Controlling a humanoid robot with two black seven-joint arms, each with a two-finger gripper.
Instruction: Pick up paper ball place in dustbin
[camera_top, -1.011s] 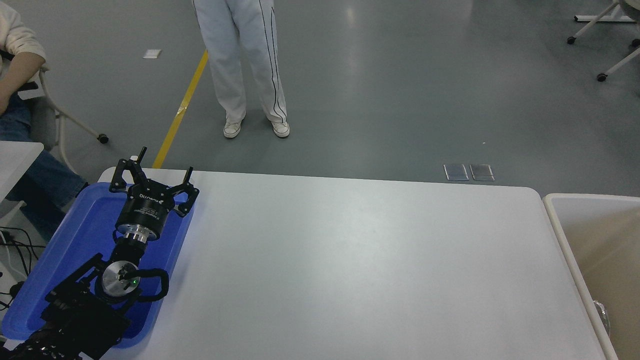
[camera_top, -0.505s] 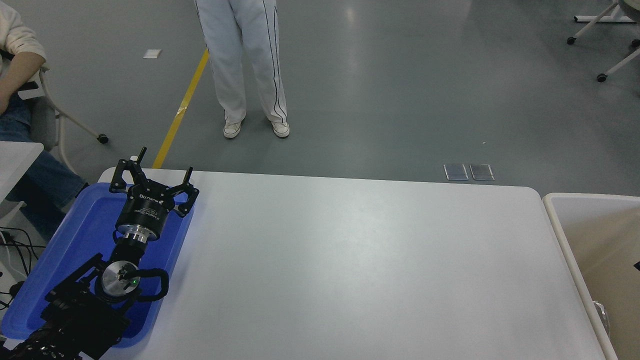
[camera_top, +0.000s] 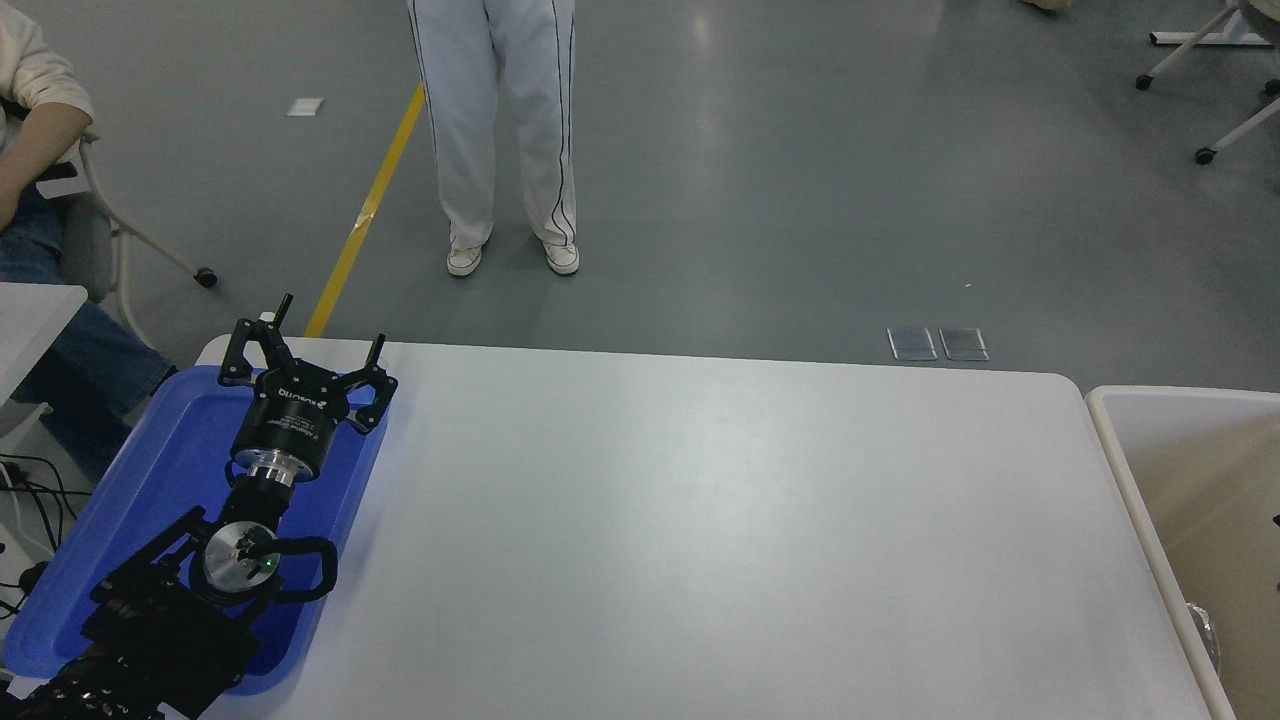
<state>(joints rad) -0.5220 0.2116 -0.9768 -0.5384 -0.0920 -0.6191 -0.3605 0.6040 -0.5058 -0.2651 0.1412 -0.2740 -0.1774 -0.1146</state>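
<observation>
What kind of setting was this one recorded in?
Probably a robotics lab or test hall: a bare grey floor with a yellow tape line, wheeled chairs, a standing person watching, and a white table with a blue tray and dustbin.

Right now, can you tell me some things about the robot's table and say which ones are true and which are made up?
1. The left hand is open above the blue tray. True.
2. A paper ball lies in the middle of the table. False: no paper ball is in view.
3. The dustbin stands at the table's right end. True.
4. The right hand is reaching over the table. False: it is out of view.
5. A person stands beyond the table's far side. True.
</observation>
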